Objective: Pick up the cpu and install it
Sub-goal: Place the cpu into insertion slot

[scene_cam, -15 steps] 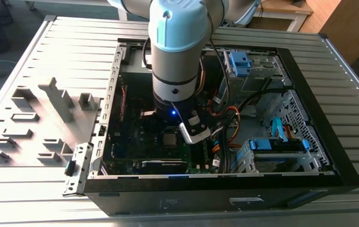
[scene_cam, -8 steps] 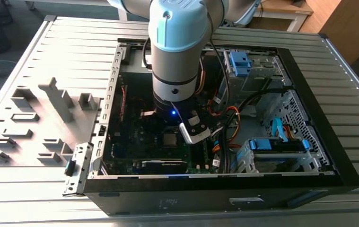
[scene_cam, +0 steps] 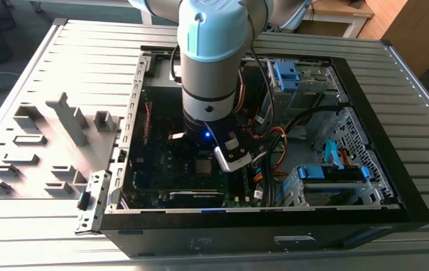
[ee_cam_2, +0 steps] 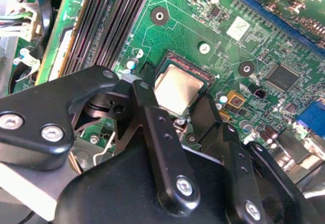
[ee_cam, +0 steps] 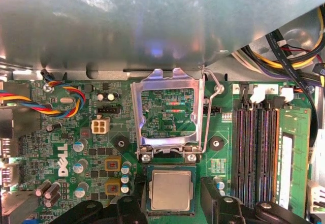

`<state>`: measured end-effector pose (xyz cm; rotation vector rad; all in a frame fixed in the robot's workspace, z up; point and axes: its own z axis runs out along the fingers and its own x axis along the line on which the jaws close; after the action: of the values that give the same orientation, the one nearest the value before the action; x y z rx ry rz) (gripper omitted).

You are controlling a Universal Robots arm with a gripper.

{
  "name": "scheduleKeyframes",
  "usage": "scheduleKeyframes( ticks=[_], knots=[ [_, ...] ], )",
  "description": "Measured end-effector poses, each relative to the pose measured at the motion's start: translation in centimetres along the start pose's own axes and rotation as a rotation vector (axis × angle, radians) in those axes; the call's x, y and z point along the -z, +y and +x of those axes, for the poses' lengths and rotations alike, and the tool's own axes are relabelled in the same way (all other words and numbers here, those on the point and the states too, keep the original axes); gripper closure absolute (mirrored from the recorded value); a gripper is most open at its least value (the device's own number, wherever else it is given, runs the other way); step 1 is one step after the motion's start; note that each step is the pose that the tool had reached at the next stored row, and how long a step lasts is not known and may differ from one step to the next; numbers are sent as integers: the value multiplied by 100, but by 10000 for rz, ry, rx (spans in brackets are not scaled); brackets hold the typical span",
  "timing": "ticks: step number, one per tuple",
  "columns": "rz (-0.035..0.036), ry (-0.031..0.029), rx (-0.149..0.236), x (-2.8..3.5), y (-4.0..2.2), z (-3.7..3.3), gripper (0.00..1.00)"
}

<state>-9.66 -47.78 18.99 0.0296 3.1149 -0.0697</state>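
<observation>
While the cpu [ee_cam: 171, 191] is held just above its socket [ee_cam: 149, 183] w/ load plate [ee_cam: 167, 113] raised, it is straddled by the gripper [ee_cam_2: 175, 96], jaws closed on its edges.

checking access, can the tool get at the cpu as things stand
Yes: the cpu is uncovered, the hinged metal frame is swung open off it, and the tool already holds it.

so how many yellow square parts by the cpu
2 yellow square parts on the green motherboard beside the silver square cpu in the first wrist view: one nearer the raised metal socket frame, one farther. Others may hide under the black claw.
</observation>
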Motion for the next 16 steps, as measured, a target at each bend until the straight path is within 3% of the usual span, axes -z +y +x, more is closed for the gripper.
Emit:
scheduleKeyframes(
  ticks=[16],
  knots=[
    [11,35,1,13,-1,0,46]
  ],
)
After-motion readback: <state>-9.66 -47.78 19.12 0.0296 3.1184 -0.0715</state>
